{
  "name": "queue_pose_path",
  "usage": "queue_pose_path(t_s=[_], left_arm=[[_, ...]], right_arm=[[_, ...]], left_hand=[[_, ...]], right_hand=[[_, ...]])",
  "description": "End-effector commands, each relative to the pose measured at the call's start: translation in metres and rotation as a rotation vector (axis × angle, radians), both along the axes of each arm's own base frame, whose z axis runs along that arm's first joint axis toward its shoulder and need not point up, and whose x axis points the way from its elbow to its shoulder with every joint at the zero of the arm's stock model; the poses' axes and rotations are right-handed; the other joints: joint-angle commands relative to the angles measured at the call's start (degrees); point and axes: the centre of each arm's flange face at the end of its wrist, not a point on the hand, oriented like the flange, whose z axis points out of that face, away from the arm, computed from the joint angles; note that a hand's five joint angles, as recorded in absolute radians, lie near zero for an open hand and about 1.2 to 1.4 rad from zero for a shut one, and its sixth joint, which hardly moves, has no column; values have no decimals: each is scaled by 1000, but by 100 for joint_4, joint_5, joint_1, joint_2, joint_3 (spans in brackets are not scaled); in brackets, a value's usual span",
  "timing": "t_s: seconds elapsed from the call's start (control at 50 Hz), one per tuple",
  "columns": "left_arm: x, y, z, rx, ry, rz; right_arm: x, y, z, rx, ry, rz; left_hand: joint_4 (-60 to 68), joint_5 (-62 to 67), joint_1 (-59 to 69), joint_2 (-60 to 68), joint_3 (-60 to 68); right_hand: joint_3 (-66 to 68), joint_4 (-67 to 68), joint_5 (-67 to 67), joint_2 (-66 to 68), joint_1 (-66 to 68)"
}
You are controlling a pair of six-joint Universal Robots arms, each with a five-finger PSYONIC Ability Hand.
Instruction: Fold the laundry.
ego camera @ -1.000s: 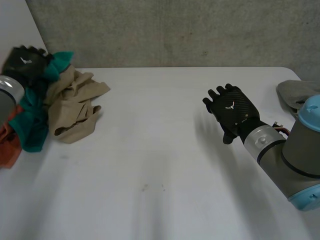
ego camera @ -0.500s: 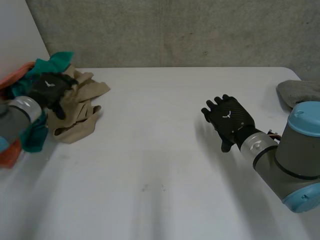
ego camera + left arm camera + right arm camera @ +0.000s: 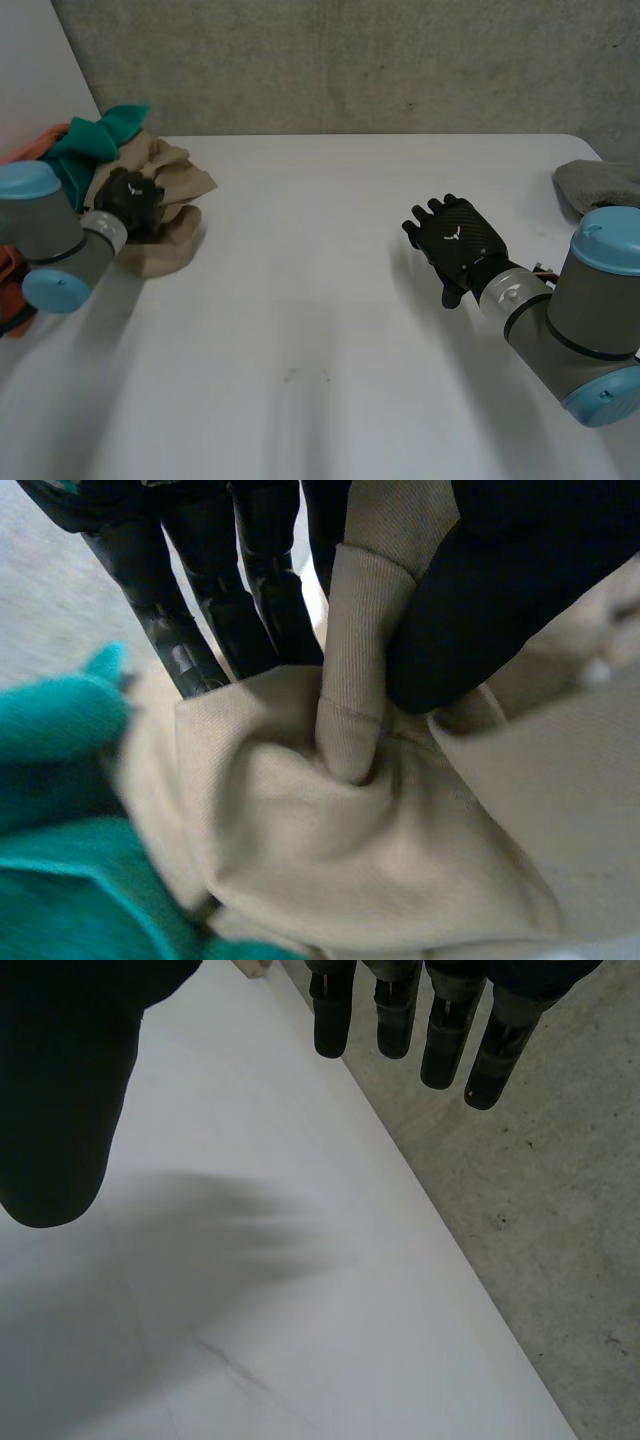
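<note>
Orange cloth (image 3: 42, 140): right out at the table's 9 o'clock edge, mostly hidden behind the left arm (image 3: 48, 235). One bit shows beyond the arm's blue cap and another on its near side.
Teal cloth (image 3: 100, 128): crumpled at about 10 o'clock, lying against the orange cloth and touching the far side of the beige cloth. From the left wrist it bunches (image 3: 50, 780) just beside the fingers.
Beige cloth (image 3: 172, 228): a rumpled heap between 9 and 10 o'clock on the table, with its free side facing the table's middle.
Left hand (image 3: 128, 198): down on top of the beige cloth. Its own wrist view shows the thumb (image 3: 500, 590) pressing a raised fold of that cloth against the fingers (image 3: 195, 610), so the fold is pinched fast.
Table (image 3: 300, 330): white, with a grey concrete wall (image 3: 350, 60) behind it at 12 o'clock.
Right hand (image 3: 458, 238): at about 3 o'clock, well apart from the heap and held over the table. Its fingers (image 3: 400, 1015) are straight and a little spread, the thumb is out to one side, and it grasps nothing.
Grey cloth (image 3: 598, 185): on its own at about 2 o'clock, at the table's far right edge. It lies beyond the right arm (image 3: 560, 330), whose blue cap hides part of it.
</note>
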Motion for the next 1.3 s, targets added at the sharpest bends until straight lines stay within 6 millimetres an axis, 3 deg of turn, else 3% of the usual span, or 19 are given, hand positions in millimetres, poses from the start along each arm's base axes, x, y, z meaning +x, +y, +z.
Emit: queue_pose_path(t_s=[0.02, 0.06, 0.08, 0.14, 0.16, 0.22, 0.24, 0.3, 0.38, 0.5, 0.52, 0.54, 0.6, 0.64, 0.76, 0.86, 0.98, 1.14, 1.3], left_arm=[[-38, 21, 81, -208, 177, 59], [-48, 34, 105, -234, 246, 31], [-59, 49, 127, -252, 318, 2], [-78, 78, 154, -251, 422, -63], [-93, 102, 167, -227, 484, -116], [-113, 140, 179, -163, 563, -193], [-125, 165, 183, -108, 608, -245], [-141, 198, 182, -23, 666, -312], [-171, 247, 163, 146, 745, -417], [-197, 285, 133, 301, 757, -488], [-198, 287, 132, 308, 755, -491], [-197, 287, 129, 311, 750, -487], [-193, 283, 130, 301, 751, -467], [-186, 270, 132, 280, 757, -430], [-152, 232, 151, 197, 780, -324], [-121, 199, 147, 138, 691, -213], [-92, 171, 120, 116, 479, -107], [-57, 143, 99, 120, 384, 6], [-57, 133, 59, 209, 339, 25]], right_arm=[[0, -1, 3, -7, -2, -3], [0, -2, 5, -16, -5, -5], [0, -2, 6, -18, -8, -5], [-2, -7, 11, -33, -13, -21], [-3, -9, 12, -38, -14, -27], [-8, -17, 17, -52, -20, -53], [-10, -19, 19, -54, -22, -59], [-16, -25, 27, -74, -31, -80], [-21, -30, 38, -103, -44, -98], [-28, -37, 41, -113, -48, -122], [-29, -38, 42, -114, -49, -125], [-30, -39, 42, -114, -49, -128], [-33, -41, 43, -116, -51, -137], [-33, -42, 44, -118, -51, -137], [-33, -40, 43, -106, -49, -128], [-33, -29, 48, -11, -43, -121], [-32, -11, 55, 133, -37, -111], [-27, -1, 63, 199, -74, -59], [-16, -7, 77, 146, -100, -10]], left_hand=[[1182, 1419, 1678, 1283, 1400], [1182, 1419, 1678, 1283, 1400], [1182, 1419, 1678, 1283, 1400], [1182, 1419, 1678, 1283, 1400], [1182, 1419, 1678, 1283, 1400], [1182, 1419, 1678, 1283, 1400], [1182, 1419, 1678, 1283, 1400], [1182, 1419, 1678, 1283, 1400], [1182, 1419, 1678, 1283, 1400], [1182, 1419, 1678, 1283, 1400], [119, 355, 615, 219, 337], [-2873, -2636, -2377, -2772, -2655], [-4380, -4144, -3884, -4279, -4162], [-5122, -4885, -4626, -5021, -4904], [-5224, -4988, -4729, -5124, -5006], [-5207, -4971, -4712, -5107, -4989], [-5191, -4954, -4695, -5090, -4973], [-5157, -4921, -4661, -5056, -4939], [-5140, -4904, -4644, -5039, -4922]], right_hand=[[-232, -338, -342, -263, -161], [-232, -338, -342, -263, -161], [-232, -338, -342, -263, -161], [-232, -338, -342, -263, -161], [-232, -338, -342, -263, -161], [-232, -338, -342, -263, -161], [-232, -338, -342, -263, -161], [-232, -338, -342, -263, -161], [-232, -338, -342, -263, -161], [-232, -338, -342, -263, -161], [-232, -338, -342, -263, -161], [-232, -338, -342, -263, -161], [-232, -338, -342, -263, -161], [-232, -338, -342, -263, -161], [-232, -338, -342, -263, -161], [-232, -338, -342, -263, -161], [-232, -338, -342, -263, -161], [-232, -338, -342, -263, -161], [-232, -338, -342, -263, -161]])
